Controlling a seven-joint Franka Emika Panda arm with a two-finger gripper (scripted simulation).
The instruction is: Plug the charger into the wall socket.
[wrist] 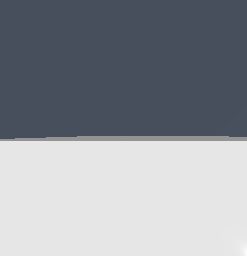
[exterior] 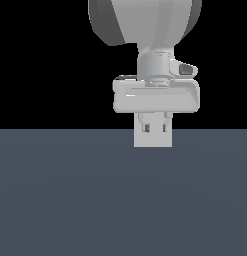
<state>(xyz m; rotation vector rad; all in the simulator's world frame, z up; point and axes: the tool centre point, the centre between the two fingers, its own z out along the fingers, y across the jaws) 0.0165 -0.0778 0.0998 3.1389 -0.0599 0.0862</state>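
Observation:
In the exterior view my white gripper (exterior: 154,131) hangs straight down over the dark floor. Its two short fingers (exterior: 144,125) overlap a light-grey upright square plate, the wall socket (exterior: 153,141), which is held up off the floor just behind the fingers. The socket's holes do not show. I cannot pick out the charger as a separate thing; the space between the fingers is the same pale grey as the plate. A flat off-white surface (wrist: 123,200) with a thin grey edge fills half of the wrist view. I cannot tell what this surface belongs to.
Flat dark blue-grey floor (exterior: 55,200) spreads around the socket, with black background above it. The arm's large grey link (exterior: 145,20) hangs over the hand.

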